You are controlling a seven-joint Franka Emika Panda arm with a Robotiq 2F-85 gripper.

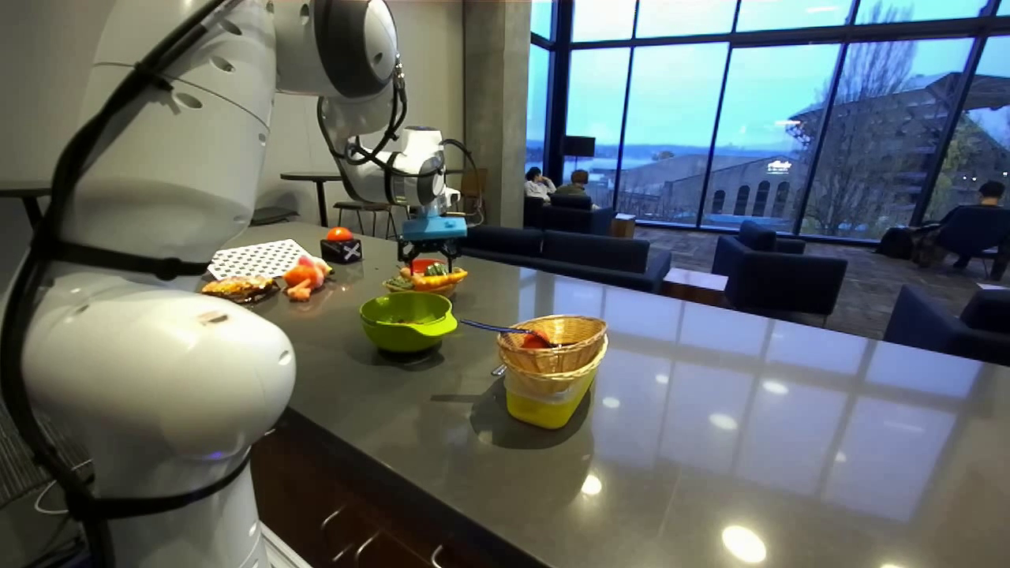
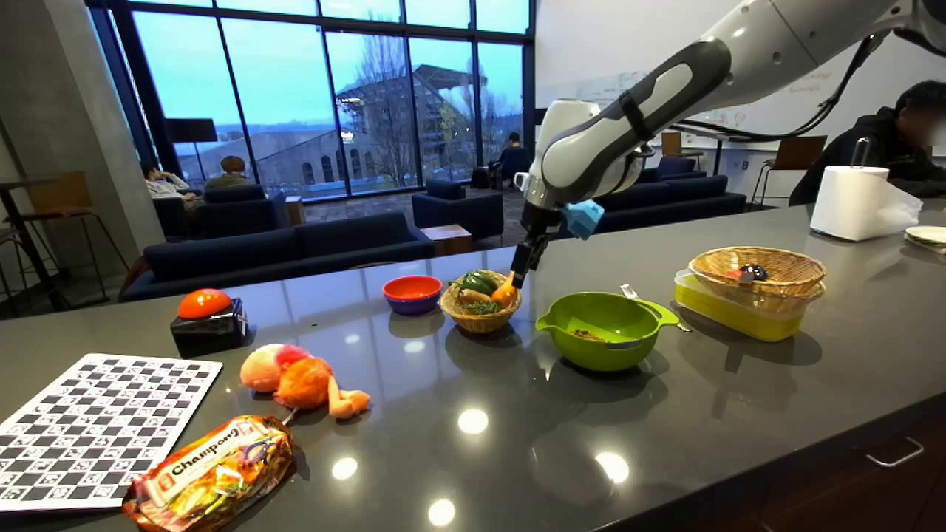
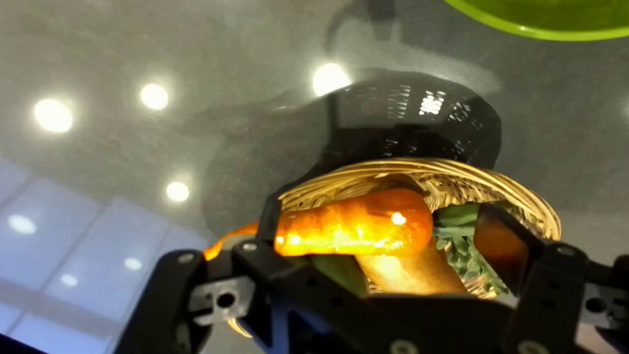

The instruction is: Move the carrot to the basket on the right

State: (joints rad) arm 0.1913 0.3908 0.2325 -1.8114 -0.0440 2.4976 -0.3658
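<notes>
Carrot (image 3: pixel 354 226): 1, in vegetable basket (image 2: pixel 480 323): 1 | green bowl (image 2: pixel 602 358): 1 | jaws: apart

Position of carrot (image 3: pixel 354 223) and basket (image 1: pixel 546 362)
The orange, tapered carrot lay aslant, thick end within a smaller wicker basket (image 2: pixel 477 323); the larger basket, woven and flare-rimmed, sat above a yellow container (image 2: pixel 746 316).

In an exterior view, the vegetable basket (image 2: pixel 482 323), with the carrot (image 2: pixel 505 292) in it, stands left of the bowl (image 2: pixel 602 357); right of the bowl, the basket (image 2: pixel 794 269) sits atop 1 tub (image 2: pixel 739 315).
</notes>
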